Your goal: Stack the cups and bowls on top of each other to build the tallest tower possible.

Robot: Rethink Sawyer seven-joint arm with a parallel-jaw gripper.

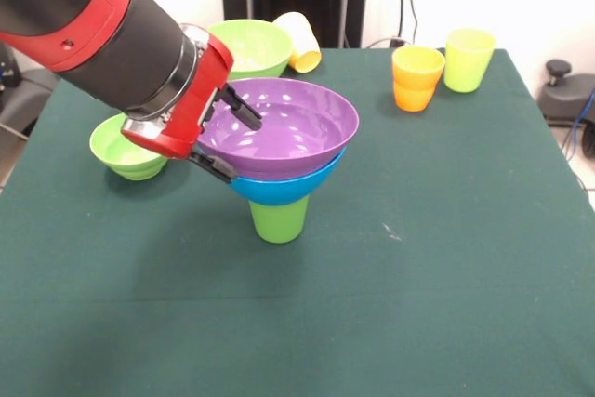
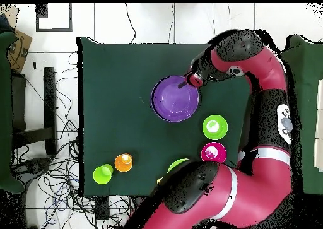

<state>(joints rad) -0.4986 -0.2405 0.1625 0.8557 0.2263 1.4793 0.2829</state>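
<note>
Front view: tower at centre of green surface [image 1: 446,276]: purple bowl [image 1: 288,127] in blue bowl [image 1: 284,190] on upright green cup [image 1: 278,218]. Open claw straddles the purple bowl's rim, one finger inside, one beneath.
Overhead view: purple bowl [image 2: 175,99] mid-surface, claw [image 2: 187,83] at its rim.

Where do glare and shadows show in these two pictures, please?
Front view: white glare spots sit inside the purple bowl by the gripper, whose fingers straddle its rim, and a soft shadow lies on the green cloth beside the green cup under the blue bowl. Overhead view: the purple bowl shows only a faint sheen, with no clear shadow on the table.
</note>
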